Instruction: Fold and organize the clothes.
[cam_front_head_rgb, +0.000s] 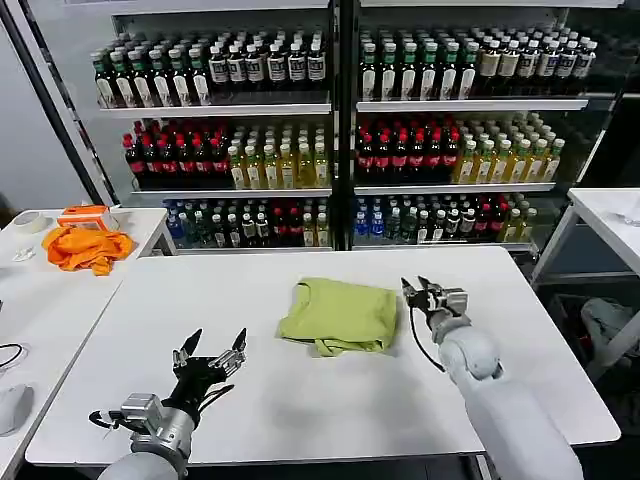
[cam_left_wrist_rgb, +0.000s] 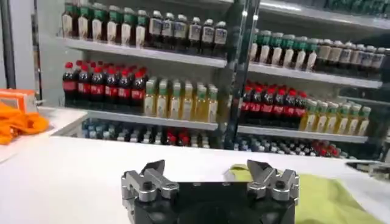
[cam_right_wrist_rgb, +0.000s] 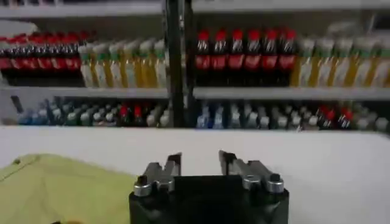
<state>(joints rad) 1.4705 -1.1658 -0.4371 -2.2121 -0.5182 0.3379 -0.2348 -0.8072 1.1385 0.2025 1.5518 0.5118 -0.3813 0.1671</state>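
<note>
- The lime T-shirt (cam_front_head_rgb: 340, 316) is lying folded into a compact rectangle at the centre of the white table (cam_front_head_rgb: 300, 400).
- The right gripper (cam_front_head_rgb: 428, 294) is hovering just beside the shirt's right edge, fingers parted, gripping nothing.
- The left gripper (cam_front_head_rgb: 212, 350) is waiting near the table's front-left, fingers spread wide, empty.
- An orange cloth (cam_front_head_rgb: 88, 248) is resting on the side table (cam_front_head_rgb: 40, 310), well apart.

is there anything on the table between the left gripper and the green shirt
No. In the head view, only bare white table lies between the open left gripper and the folded green shirt.
</note>
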